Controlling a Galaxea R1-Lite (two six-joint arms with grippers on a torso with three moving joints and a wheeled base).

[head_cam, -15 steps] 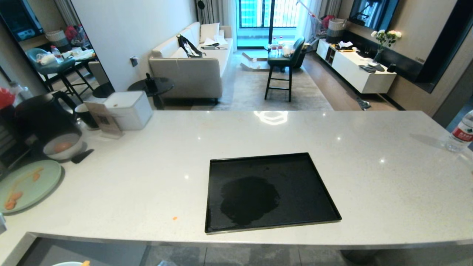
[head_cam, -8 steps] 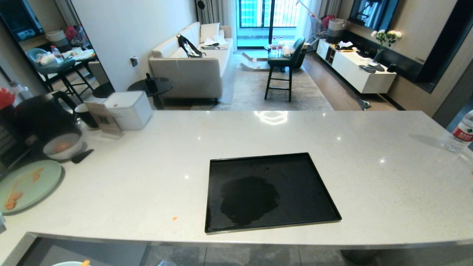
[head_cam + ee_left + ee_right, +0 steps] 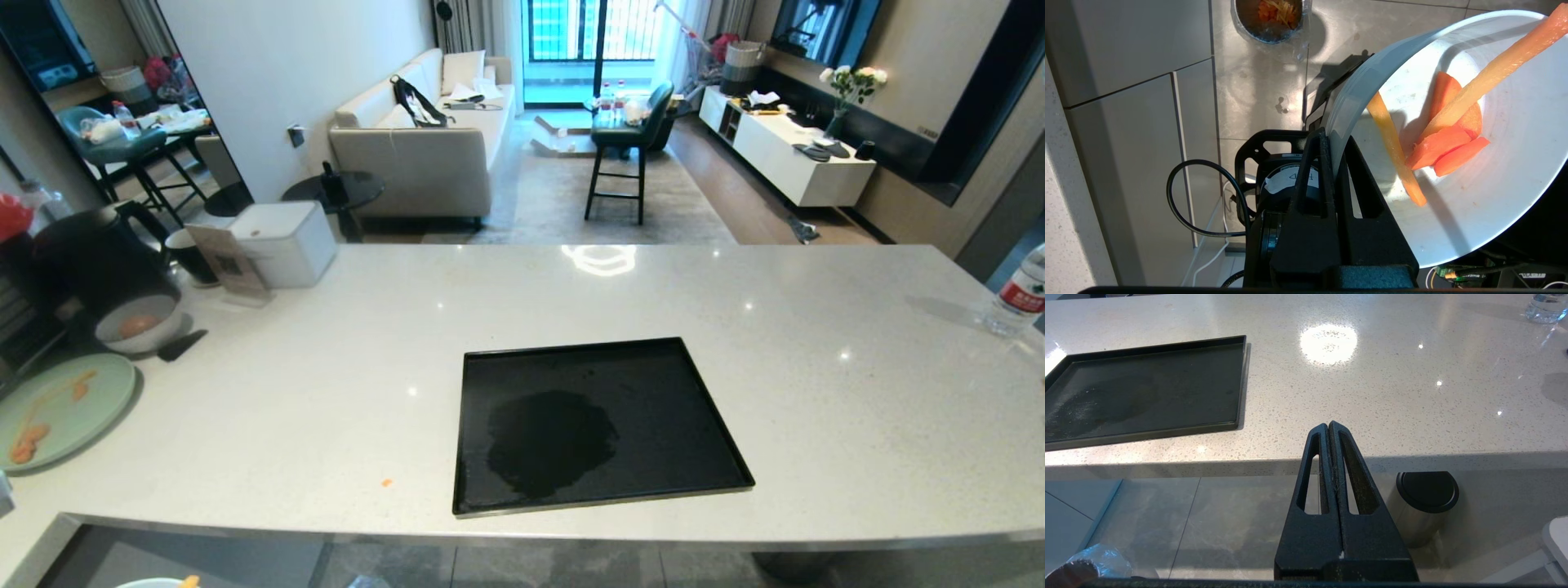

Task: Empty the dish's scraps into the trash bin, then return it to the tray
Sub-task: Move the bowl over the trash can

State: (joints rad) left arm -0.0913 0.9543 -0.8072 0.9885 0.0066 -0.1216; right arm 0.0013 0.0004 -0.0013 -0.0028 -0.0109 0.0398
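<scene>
Left claw [image 3: 1333, 141] clamped on the rim of the dish [image 3: 1494, 196], held off the tabletop [image 3: 326, 392] with the scraps [image 3: 1443, 139] inside (carrot slices, pale sticks). Trash bin [image 3: 1269, 18] on the floor. Tray [image 3: 596, 425] bare on the tabletop. Right claw [image 3: 1331, 430] closed, holding nothing.

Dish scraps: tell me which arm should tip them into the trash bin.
Left. The left gripper is already shut on the dish rim, scraps inside, trash bin on the floor beyond. The right gripper is shut, empty, near the counter edge.
</scene>
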